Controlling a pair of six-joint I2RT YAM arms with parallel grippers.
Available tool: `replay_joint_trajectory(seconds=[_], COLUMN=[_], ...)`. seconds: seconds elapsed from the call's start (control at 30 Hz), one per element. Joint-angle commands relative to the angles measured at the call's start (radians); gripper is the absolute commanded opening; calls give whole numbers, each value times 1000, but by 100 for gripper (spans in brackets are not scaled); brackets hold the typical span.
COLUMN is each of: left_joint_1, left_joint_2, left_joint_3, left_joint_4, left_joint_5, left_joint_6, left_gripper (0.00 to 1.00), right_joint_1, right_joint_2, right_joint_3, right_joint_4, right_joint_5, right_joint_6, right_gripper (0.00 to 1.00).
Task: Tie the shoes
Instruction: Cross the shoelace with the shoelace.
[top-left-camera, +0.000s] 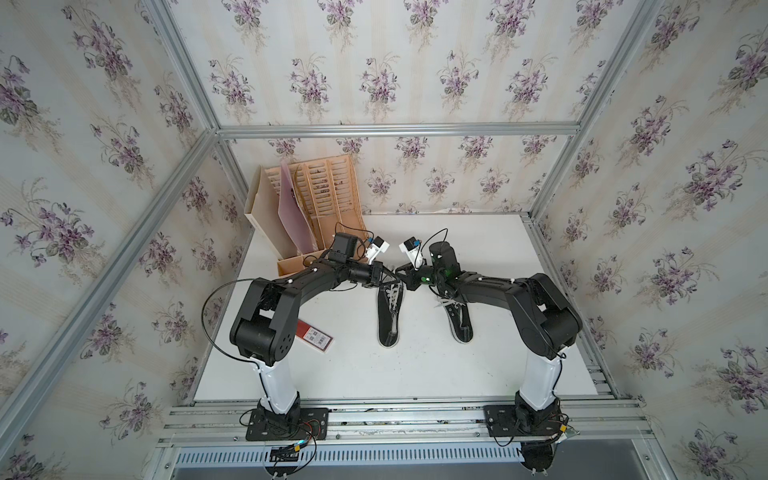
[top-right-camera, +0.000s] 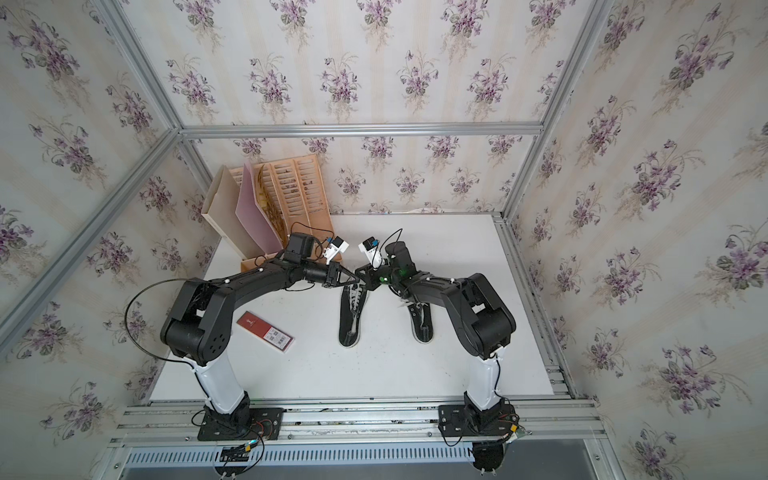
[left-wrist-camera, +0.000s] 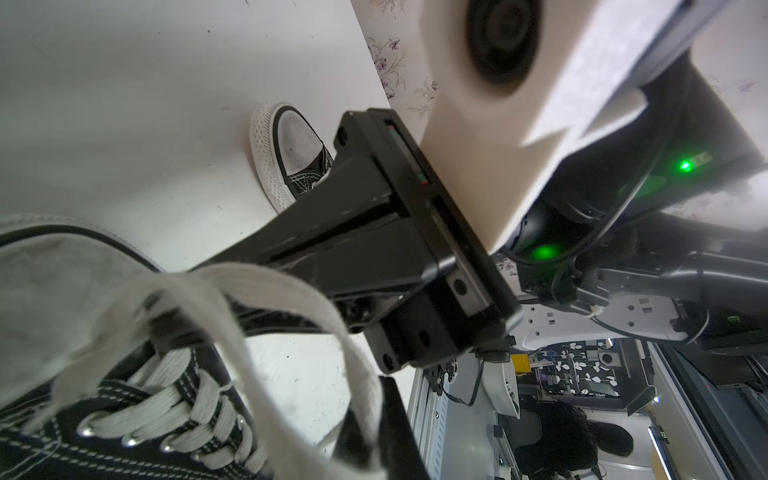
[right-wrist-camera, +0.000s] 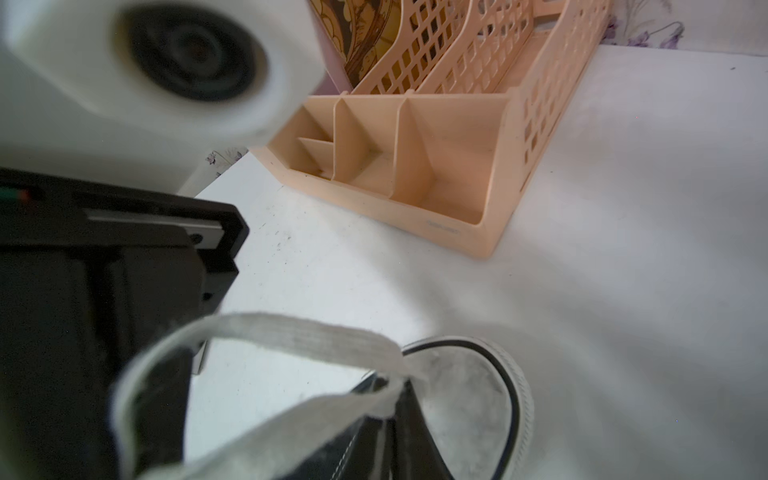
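White table (top-left-camera: 415, 374) lies bare along its near edge and right side. An organizer (top-left-camera: 316, 216) fills the far left corner, and a red packet (top-left-camera: 316, 336) sits near the left arm. Two black canvas shoes with white toe caps stand mid-table: shoe (top-left-camera: 389, 320) and second shoe (top-left-camera: 460, 322). Above the first one's toe, left gripper (top-left-camera: 388, 274) and right gripper (top-left-camera: 404, 274) meet, both closed on its pale lace (left-wrist-camera: 291, 291), which loops between them.

Both top views high overhead, looking down on the whole table (top-left-camera: 415, 374); left wrist close, facing three o'clock; right wrist close, facing eleven; wrist views share one lace loop (left-wrist-camera: 299, 297).
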Motion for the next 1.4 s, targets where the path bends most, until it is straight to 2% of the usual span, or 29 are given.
replay_joint_trajectory(seconds=[0.0,0.1,0.23,0.47,0.67,0.8,0.97,1.13,1.37], left_joint_1=[0,-2,-13,-22,-42,-51,-47,-40,-25], left_joint_2=[-5,1,9,36,66,78,77,80,78], left_joint_3=[8,14,40,36,62,59,39,25,24], left_joint_4=[39,35,-51,-41,-49,-52,-57,-60,-54], left_joint_5=[1,14,19,7,17,2,-60,-110,-108], left_joint_6=[-11,-4,65,65,75,81,73,56,51], left_gripper=[0,0,0,0,0,0,0,0,0], right_joint_1=[-30,-33,-33,-33,-33,-32,-45,-50,-44], right_joint_2=[-49,-89,-144,-190,-197,-140,-152,-127,-47], right_joint_3=[-32,-40,-33,-3,9,10,-10,-7,55], right_joint_4=[-55,-170,-330,-535,-594,-618,-587,-544,-506], right_joint_5=[38,62,73,94,80,81,115,105,82], right_joint_6=[-30,-65,-75,-71,-89,-77,-67,-53,-87], right_gripper=[0,0,0,0,2,16,30,32,37])
